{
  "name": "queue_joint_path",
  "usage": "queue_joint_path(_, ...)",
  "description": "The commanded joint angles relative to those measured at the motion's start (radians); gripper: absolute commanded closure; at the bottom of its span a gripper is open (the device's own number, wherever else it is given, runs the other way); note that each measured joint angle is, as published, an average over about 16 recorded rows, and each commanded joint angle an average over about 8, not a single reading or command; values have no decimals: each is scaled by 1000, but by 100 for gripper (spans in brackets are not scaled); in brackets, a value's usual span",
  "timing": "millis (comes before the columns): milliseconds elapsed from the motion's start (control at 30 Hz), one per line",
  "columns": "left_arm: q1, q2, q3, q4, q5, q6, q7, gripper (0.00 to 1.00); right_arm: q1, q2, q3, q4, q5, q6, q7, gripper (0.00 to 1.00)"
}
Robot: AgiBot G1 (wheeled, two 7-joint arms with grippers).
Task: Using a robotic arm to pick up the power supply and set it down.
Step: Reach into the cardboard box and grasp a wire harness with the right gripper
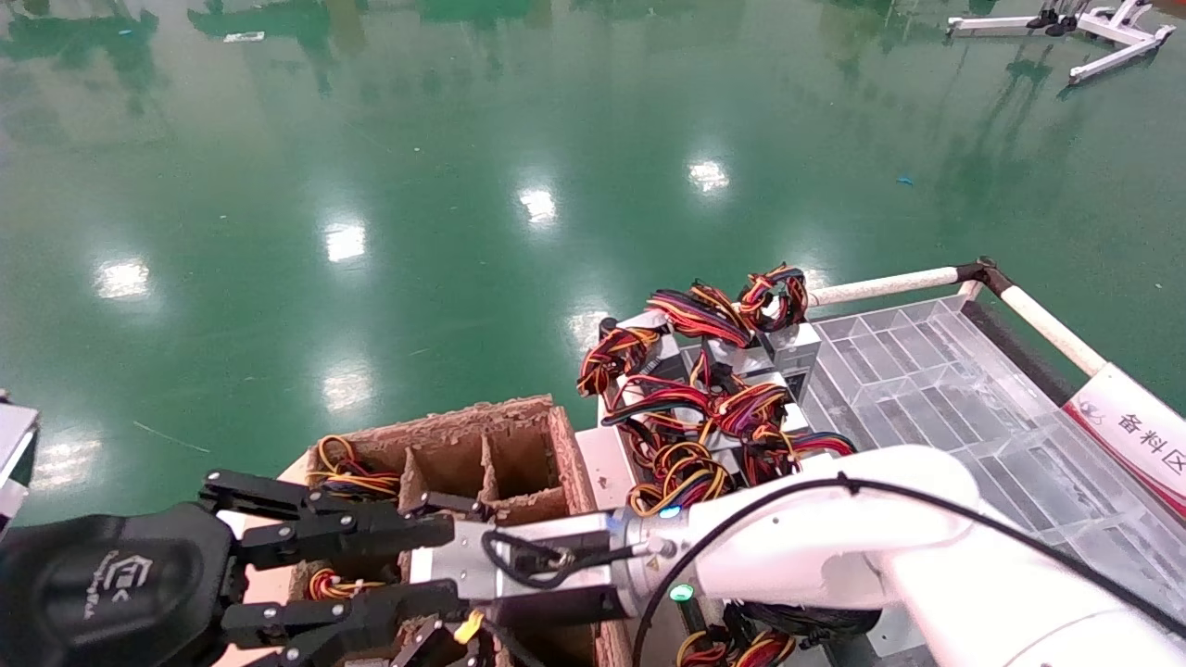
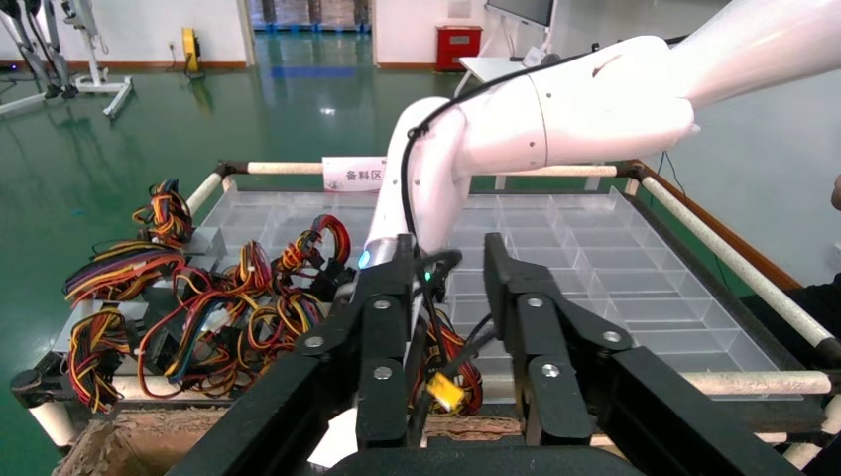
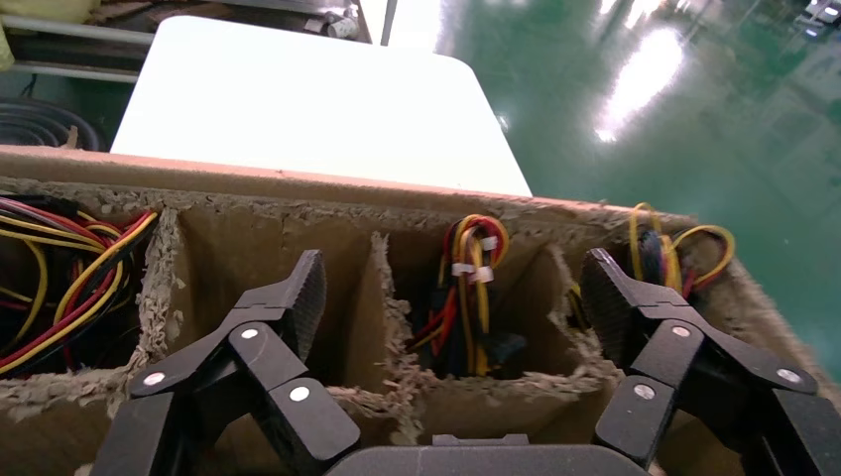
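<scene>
Two ribbed black fingers, frayed cardboard.

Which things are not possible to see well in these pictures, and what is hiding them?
- Head view: the right gripper is hidden behind the left gripper and the robotic arm.
- Right wrist view: the power supply shows only its wires. The cardboard box dividers hide its body.
- Head view: the near part of the cardboard box is covered by both arms and cut off by the bottom edge.

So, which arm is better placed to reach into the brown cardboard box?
Right: its open black gripper hangs over the cardboard cell holding red-yellow wires; the left gripper faces the white arm.
</scene>
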Motion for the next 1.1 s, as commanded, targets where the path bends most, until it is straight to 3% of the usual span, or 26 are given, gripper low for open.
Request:
queue_joint_path(33, 0, 0, 0, 0, 0, 0, 0, 0, -7, 0, -34, 15, 28, 29, 2, 100)
queue_joint_path(467, 0, 0, 0, 0, 0, 0, 0, 0, 0, 2, -214, 38, 169, 182, 9, 100)
queue_joint_path(1100, 0, 0, 0, 0, 0, 0, 0, 0, 1, 9, -327, -4, 361, 246, 15, 100)
